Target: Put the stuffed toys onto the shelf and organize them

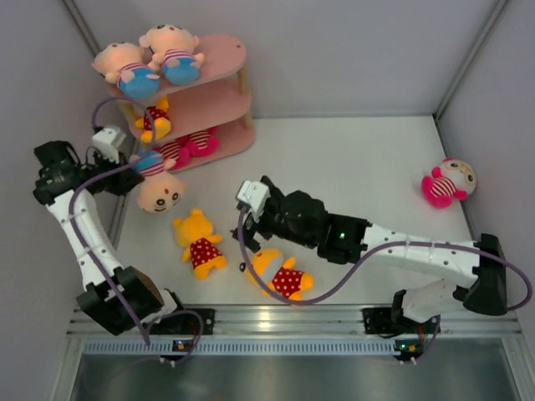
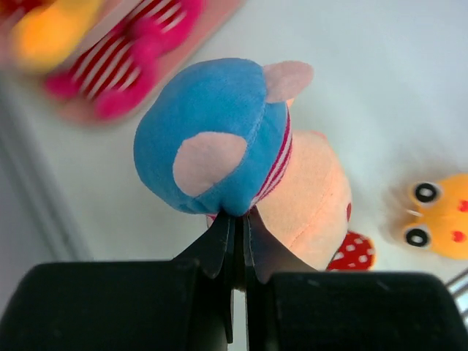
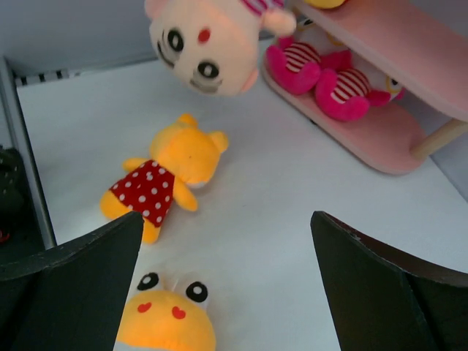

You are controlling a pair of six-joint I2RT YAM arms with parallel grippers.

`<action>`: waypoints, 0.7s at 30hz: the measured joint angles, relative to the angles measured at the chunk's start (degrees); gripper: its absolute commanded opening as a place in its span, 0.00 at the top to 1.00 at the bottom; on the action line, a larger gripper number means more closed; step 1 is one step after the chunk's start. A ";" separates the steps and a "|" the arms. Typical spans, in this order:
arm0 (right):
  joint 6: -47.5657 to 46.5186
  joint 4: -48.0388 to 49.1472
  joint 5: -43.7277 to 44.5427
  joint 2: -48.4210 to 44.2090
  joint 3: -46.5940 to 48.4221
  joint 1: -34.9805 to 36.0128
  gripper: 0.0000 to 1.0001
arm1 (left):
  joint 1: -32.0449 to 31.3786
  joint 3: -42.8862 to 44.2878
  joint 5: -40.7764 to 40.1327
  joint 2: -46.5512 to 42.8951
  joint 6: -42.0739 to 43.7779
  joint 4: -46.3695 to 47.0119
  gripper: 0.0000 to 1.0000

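Stuffed toys lie at every depth, but the coming move turns on the boy doll [image 1: 157, 185] in the left pincer [image 2: 235, 228].

Nearest the arm bases, two yellow bears lie flat on the worktop [image 1: 359, 159]: the right-hand bear [image 1: 282, 276] under the right forearm, and the left-hand bear [image 1: 199, 244] just beside it. The right pincer [image 3: 227, 219] hovers over them, jaws wide apart and holding nothing.

Farther in, the left pincer is clamped together on a fold at the seat of the boy doll's blue shorts. The doll hangs head down off the worktop, its long axis running from the jaws down to its face.

The shelf [image 1: 226, 63] lies just beyond the doll and a little to the right. The left arm is by far the nearer one. It climbs from its base along the left edge, folds at the elbow, and turns its wrist rightward toward the boards.

Two boy dolls already lie on the top board, a bear on the middle one and pink dolls on the bottom. The top board's right end is bare. My judgement is that the doll must be brought out over the middle of the worktop, to be handed to the right pincer.

Farthest off, a pink doll [image 1: 447, 182] lies by the right wall, well apart from both pincers.
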 measured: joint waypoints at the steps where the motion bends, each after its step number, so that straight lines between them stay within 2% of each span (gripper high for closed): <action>1: 1.11 -0.96 -0.87 -0.90 1.38 -1.49 0.03 | -3.63 0.00 0.81 -1.42 0.13 -0.13 1.00; 6: 5.20 -6.45 -4.72 -5.20 6.82 -8.66 0.03 | -30.12 -0.46 2.34 -6.47 0.39 -0.68 1.00; 10: 7.17 -11.91 -11.56 -6.95 10.19 -13.00 0.04 | -47.32 -1.84 -0.13 -7.26 0.50 -1.38 1.00; 12: 7.32 -16.15 -18.18 -6.84 11.89 -14.99 0.07 | -53.02 -2.73 -0.76 -6.97 0.85 -2.40 1.00; 15: 7.23 -20.52 -25.68 -5.99 12.72 -17.84 0.11 | -58.38 -3.72 -1.62 -6.73 1.57 -4.07 1.00; 21: 7.15 -26.12 -39.34 -2.56 12.33 -20.52 0.12 | -61.77 -4.15 -2.19 -6.75 2.80 -6.29 1.00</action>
